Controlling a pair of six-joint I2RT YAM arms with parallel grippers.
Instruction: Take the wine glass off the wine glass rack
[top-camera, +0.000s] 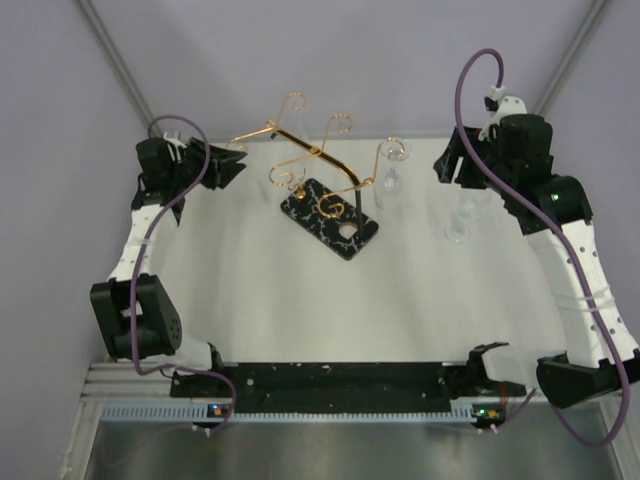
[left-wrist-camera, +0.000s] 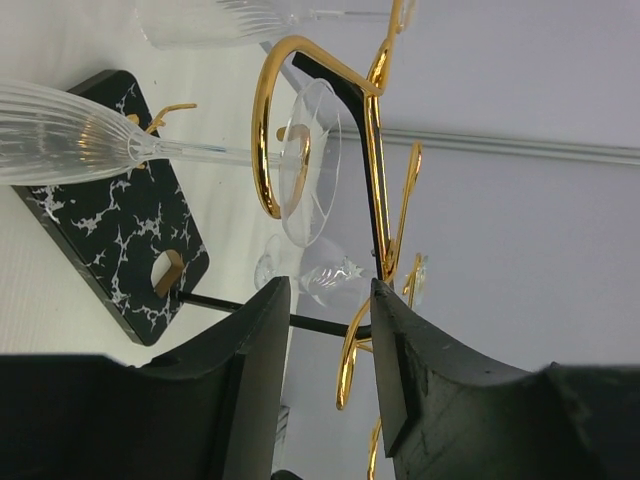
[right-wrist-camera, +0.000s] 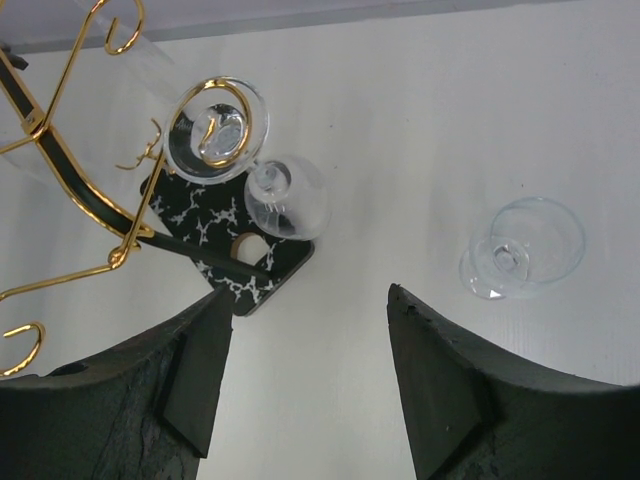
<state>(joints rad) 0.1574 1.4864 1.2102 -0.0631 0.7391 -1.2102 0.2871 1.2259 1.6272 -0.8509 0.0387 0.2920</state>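
The wine glass rack (top-camera: 330, 218) is standing mid-bench. A ribbed wine glass (left-wrist-camera: 70, 130) is hanging from it, with its stem passing through a gold loop. The left pincer (left-wrist-camera: 325, 325) is facing that loop, fingers apart and holding nothing. The right pincer (right-wrist-camera: 310, 330) is gaping too, above the bench (right-wrist-camera: 420, 120), where another glass (right-wrist-camera: 520, 250) is standing.

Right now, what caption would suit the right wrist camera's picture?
Open right gripper facing the gold wine glass rack, a wine glass hanging from one scroll.
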